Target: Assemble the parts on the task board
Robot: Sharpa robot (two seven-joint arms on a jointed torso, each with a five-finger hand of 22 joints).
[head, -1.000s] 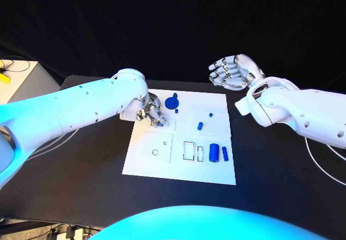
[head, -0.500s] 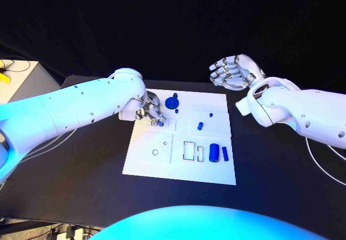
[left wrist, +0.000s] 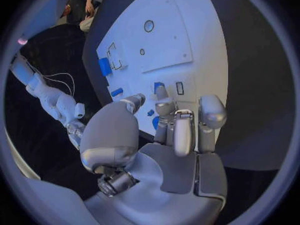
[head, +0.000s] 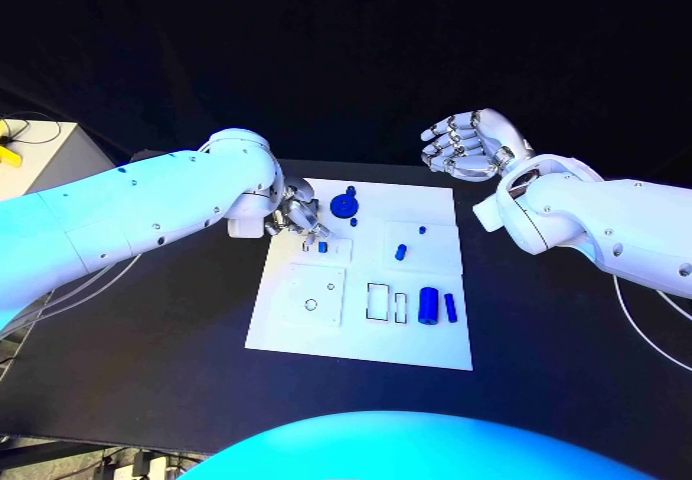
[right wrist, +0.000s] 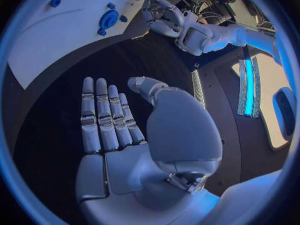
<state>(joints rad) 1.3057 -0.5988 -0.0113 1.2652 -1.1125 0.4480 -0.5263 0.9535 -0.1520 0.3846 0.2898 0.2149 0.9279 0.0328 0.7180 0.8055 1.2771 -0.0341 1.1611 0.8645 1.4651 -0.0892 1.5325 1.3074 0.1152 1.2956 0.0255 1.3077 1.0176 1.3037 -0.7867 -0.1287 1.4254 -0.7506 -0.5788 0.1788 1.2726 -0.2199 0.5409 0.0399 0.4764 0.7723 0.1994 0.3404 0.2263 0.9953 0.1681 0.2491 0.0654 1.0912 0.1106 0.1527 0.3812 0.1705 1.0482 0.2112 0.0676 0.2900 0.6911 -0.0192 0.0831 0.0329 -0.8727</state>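
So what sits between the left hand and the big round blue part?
Nothing: bare white task board separates the left hand from the round blue part in the head view.

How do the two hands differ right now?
The left hand is low over the white board's far left corner, fingers pointing down beside a small blue piece. The right hand is raised beyond the board, off it, fingers straight and together, holding nothing. Both are silver on white arms.

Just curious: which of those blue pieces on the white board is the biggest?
The thick blue cylinder at the board's near right. The other blue pieces are a round disc, slim pegs or small bits.
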